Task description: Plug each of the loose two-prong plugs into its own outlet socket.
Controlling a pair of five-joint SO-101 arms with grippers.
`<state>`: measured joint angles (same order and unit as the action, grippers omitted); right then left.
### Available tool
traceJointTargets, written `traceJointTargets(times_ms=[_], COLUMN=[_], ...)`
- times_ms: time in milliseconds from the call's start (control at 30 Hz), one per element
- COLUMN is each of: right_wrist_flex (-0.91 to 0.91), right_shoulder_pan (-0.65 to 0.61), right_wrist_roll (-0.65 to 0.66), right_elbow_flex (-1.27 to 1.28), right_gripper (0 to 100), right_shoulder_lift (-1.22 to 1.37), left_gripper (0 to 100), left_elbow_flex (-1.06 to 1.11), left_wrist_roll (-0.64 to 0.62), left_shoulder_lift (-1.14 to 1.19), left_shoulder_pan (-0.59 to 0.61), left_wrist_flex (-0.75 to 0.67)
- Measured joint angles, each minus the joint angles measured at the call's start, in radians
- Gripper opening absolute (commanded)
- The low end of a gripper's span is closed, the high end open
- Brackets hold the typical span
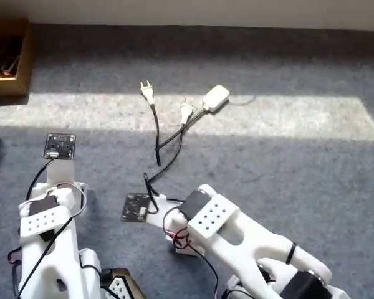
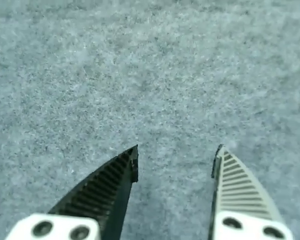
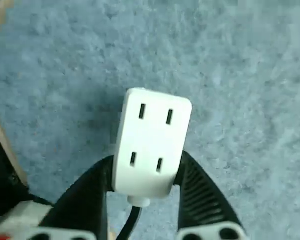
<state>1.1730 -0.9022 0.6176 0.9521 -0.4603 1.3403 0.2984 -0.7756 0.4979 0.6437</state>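
Nearest, grips a white plastic outlet block (image 3: 154,135) with two pairs of slots in the clenched right hand (image 3: 146,161). Holds the left hand (image 2: 175,156) released over bare grey carpet (image 2: 140,75). Farther off, shows a white two-prong plug (image 1: 148,92) and a second white plug (image 1: 186,112) loose on the carpet on black cables (image 1: 157,134), near a white rounded block (image 1: 215,98).

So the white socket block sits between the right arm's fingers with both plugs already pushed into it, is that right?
Not quite. The white socket block does sit between the right arm's fingers, but the right wrist view shows its slots empty. In the high view, one plug and the other plug lie loose on the carpet.
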Motion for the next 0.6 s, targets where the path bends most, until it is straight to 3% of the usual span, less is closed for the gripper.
traceJointTargets(times_ms=[200, 600], right_wrist_flex=[-0.216, -0.334], right_shoulder_pan=[0.172, 0.089], right_wrist_roll=[0.126, 0.183], right_elbow_flex=[0.044, -0.098], right_gripper=[0.7, 0.7], right_shoulder_lift=[0.063, 0.350], left_gripper=[25, 25], left_elbow_flex=[-0.025, -0.031], left_wrist_roll=[0.048, 0.063], left_shoulder_lift=[0.000, 0.000], left_shoulder_pan=[-0.008, -0.015], left_wrist_flex=[0.008, 0.008])
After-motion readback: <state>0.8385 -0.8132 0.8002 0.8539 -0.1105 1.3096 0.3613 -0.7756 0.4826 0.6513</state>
